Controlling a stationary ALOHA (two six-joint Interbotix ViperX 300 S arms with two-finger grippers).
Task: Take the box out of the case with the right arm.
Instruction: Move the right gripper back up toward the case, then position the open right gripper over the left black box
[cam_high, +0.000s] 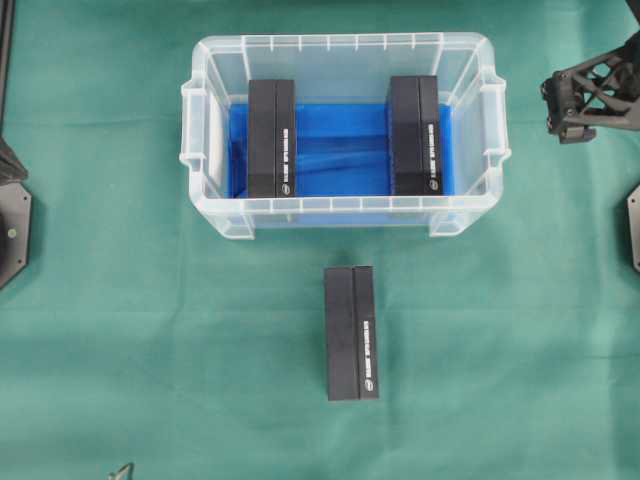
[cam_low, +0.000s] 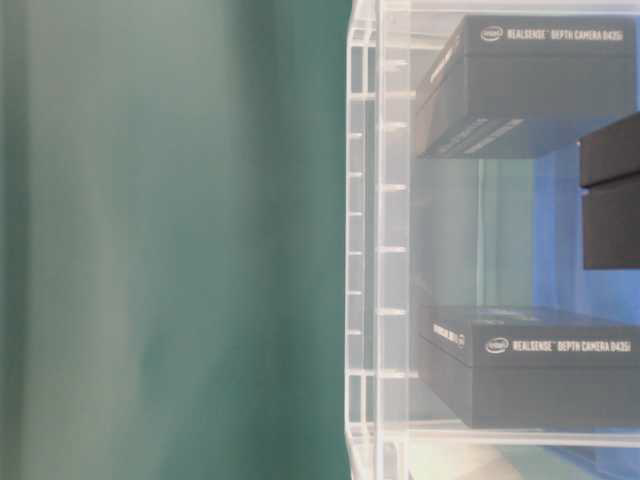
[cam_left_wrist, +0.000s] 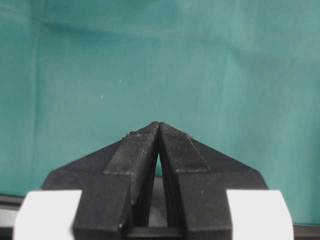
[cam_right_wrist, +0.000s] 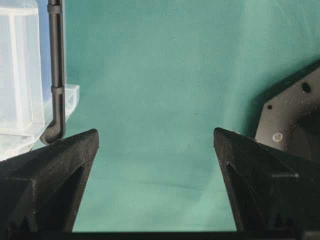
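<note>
Overhead, a clear plastic case (cam_high: 345, 135) with rim handles and a bright blue bottom sits on a green-covered worktop (cam_high: 120, 330), toward the far middle. Two black boxes stand inside it: one box (cam_high: 271, 138) against the left part of the blue floor, the other box (cam_high: 414, 135) toward the right, well apart from each other. A third black box (cam_high: 351, 333) lies on the worktop just in front of the case, outside it and not touching it.

At the upper right edge of the overhead view, the right arm's lattice-frame end effector (cam_high: 585, 100) hangs beside the case, past its right handle, apart from it. From the right wrist camera, the right end effector (cam_right_wrist: 156, 145) has its two black fingers spread wide with only green cloth between them, holding nothing; a corner of the clear case (cam_right_wrist: 20, 75) shows at the far left, with a thin black cable (cam_right_wrist: 56, 75) hanging in front of it.

From the left wrist camera, the left end effector (cam_left_wrist: 158, 125) has its fingertips pressed together over bare green cloth, gripping nothing.

The table-level view shows the case wall (cam_low: 375, 240) close up, with printed black boxes (cam_low: 530, 85) behind it.
</note>
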